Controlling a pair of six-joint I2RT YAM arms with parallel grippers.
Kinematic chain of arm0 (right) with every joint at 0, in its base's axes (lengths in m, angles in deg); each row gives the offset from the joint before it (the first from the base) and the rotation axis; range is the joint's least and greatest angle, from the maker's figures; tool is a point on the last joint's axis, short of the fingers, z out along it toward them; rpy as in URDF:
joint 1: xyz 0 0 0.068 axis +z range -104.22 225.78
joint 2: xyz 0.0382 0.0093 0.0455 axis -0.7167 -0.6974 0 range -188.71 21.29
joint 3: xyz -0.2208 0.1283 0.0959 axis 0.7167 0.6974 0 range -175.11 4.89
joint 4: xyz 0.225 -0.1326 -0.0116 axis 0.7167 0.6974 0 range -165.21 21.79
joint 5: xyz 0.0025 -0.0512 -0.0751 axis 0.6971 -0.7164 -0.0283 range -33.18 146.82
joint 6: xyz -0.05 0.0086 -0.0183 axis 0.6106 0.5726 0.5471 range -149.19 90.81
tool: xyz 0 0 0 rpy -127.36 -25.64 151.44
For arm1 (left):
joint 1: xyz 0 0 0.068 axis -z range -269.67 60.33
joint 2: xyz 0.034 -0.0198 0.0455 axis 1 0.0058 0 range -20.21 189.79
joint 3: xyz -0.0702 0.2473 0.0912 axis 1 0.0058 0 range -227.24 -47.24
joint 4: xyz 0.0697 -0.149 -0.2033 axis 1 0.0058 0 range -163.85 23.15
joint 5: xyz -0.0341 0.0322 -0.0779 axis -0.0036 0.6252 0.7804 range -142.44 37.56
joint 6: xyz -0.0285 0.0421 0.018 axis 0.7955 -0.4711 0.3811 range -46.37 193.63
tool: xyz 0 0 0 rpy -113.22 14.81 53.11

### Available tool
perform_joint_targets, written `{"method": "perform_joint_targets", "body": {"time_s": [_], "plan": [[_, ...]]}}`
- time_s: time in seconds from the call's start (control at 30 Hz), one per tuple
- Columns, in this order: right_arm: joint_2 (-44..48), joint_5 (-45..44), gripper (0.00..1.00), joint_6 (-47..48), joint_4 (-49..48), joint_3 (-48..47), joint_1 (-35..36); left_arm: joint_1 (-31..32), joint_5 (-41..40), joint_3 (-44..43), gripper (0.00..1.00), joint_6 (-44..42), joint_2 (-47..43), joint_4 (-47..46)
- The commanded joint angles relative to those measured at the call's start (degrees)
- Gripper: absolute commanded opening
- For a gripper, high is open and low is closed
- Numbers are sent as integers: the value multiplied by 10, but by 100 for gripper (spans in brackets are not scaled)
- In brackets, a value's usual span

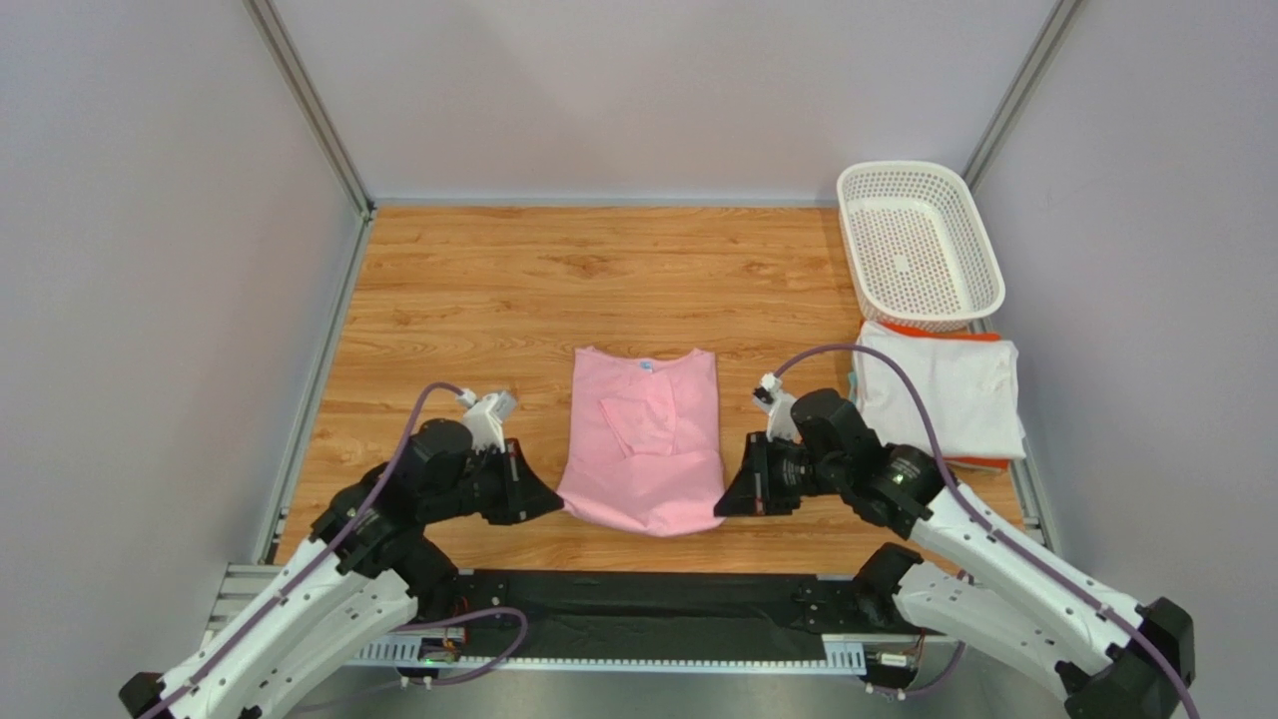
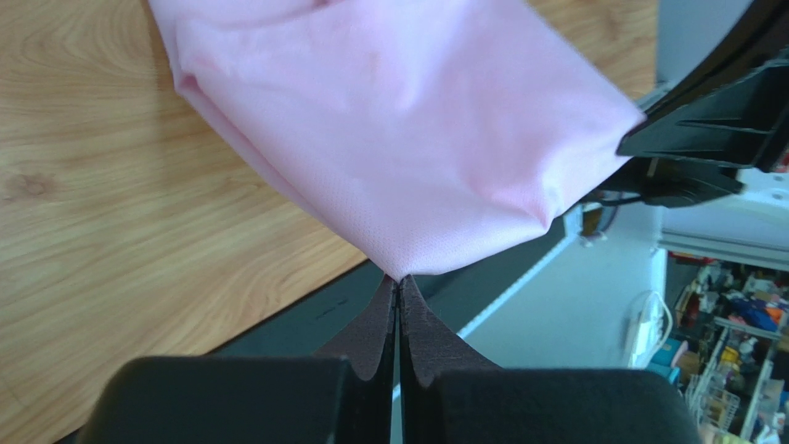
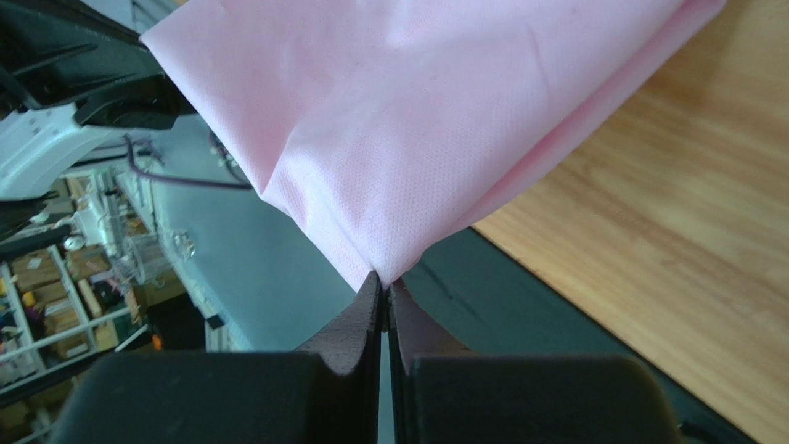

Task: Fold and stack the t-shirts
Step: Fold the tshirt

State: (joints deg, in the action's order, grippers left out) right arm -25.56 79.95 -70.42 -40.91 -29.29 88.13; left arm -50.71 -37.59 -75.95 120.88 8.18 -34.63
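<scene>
The pink t-shirt (image 1: pixel 645 438) lies partly folded on the wooden table (image 1: pixel 450 300), its near hem raised. My left gripper (image 1: pixel 558 507) is shut on the hem's left corner; in the left wrist view the tips (image 2: pixel 400 282) pinch the pink cloth (image 2: pixel 407 120). My right gripper (image 1: pixel 723 507) is shut on the hem's right corner; in the right wrist view the tips (image 3: pixel 383 280) pinch the pink cloth (image 3: pixel 417 120). The white t-shirt lies folded on top of an orange one at the right, behind my right arm.
A white perforated basket (image 1: pixel 917 244) stands at the back right, just behind the white shirt. A black strip (image 1: pixel 660 592) runs along the table's near edge. Grey walls with metal posts close the left, back and right sides.
</scene>
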Motion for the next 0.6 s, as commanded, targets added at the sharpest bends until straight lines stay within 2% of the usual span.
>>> {"method": "perform_joint_targets", "body": {"time_s": [0.0,0.13,0.27,0.57], "plan": [[47,74,0,-46,69,-32,11,12,25,-46,0,38,-62,50],[69,130,0,-65,92,-58,11,12,25,-93,0,39,-71,97],[71,158,0,-73,123,-80,12,12,31,-126,0,34,-68,105],[50,110,0,-69,141,-100,10,12,-44,-158,0,21,-27,118]]}}
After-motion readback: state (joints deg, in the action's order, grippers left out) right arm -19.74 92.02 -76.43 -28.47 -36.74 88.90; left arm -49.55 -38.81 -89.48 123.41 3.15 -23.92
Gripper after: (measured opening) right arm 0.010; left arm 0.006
